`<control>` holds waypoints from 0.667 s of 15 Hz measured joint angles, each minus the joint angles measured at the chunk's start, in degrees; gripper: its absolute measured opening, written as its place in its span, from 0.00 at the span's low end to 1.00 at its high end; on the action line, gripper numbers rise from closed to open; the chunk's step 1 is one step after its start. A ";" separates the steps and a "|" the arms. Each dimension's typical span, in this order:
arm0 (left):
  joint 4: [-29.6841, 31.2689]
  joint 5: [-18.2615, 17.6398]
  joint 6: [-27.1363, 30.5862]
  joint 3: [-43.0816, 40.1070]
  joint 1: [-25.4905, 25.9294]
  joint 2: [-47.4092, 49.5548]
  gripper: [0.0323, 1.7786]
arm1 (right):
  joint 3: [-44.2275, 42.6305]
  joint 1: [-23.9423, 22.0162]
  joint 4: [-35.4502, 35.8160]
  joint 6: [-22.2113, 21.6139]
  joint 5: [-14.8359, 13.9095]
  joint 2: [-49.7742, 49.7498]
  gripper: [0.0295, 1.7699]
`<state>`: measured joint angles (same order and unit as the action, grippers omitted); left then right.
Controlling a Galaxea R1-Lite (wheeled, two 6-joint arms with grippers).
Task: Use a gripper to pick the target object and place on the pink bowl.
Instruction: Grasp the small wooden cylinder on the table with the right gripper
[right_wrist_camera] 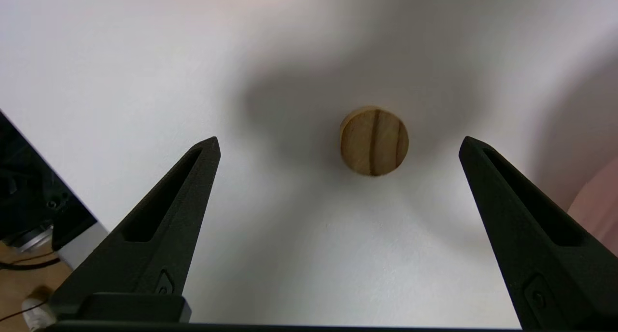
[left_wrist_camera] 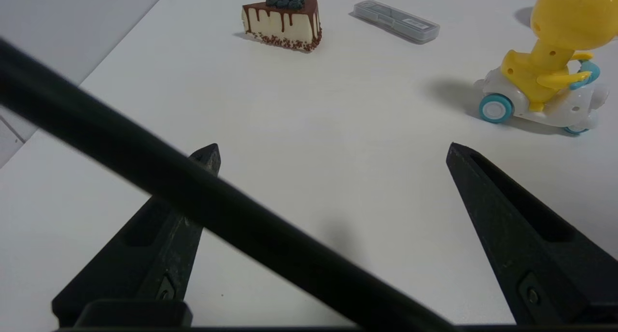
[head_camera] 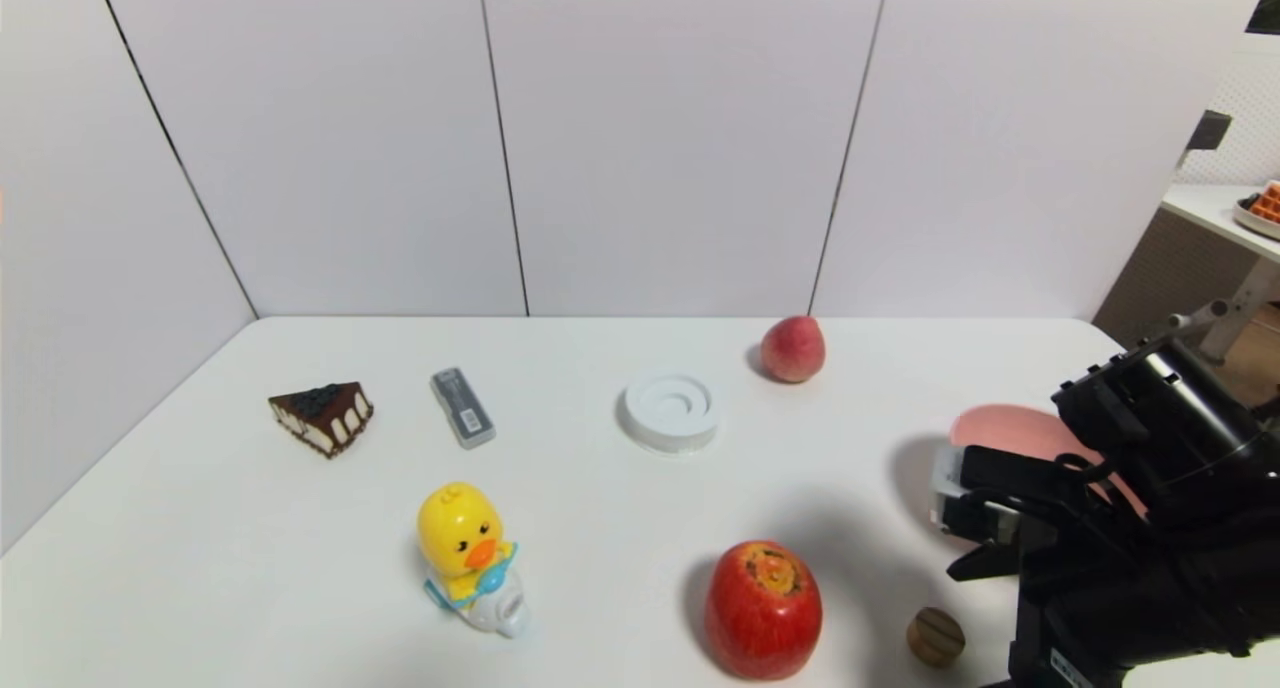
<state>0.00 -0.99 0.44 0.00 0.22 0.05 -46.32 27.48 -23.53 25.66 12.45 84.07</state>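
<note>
Wooden block beside apple

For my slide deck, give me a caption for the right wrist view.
Open right gripper above the white table, its black pointed fingers flanking a small round striped tan wooden block.

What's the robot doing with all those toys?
It is going for the little wooden block next to the apple. The right gripper hangs open above the block, not touching it. The block lies on the table, and the pink bowl it should go in sits just behind, partly hidden by the arm. The left gripper is open over bare table near the duck and the cake.
</note>
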 joint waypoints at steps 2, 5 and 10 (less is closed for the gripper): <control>0.00 0.02 0.00 0.00 0.02 0.00 0.95 | 0.16 -0.06 2.17 0.00 -1.23 1.44 0.97; 0.00 0.00 -0.02 0.00 0.02 0.00 0.95 | 0.62 -0.09 2.67 0.02 -6.28 3.04 0.97; 0.00 0.02 -0.02 0.00 0.00 0.00 0.95 | 1.04 -0.09 2.83 0.00 -6.86 4.46 0.97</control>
<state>0.00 -0.96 0.41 0.00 0.22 0.05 -45.29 27.39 -20.70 25.66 5.58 88.53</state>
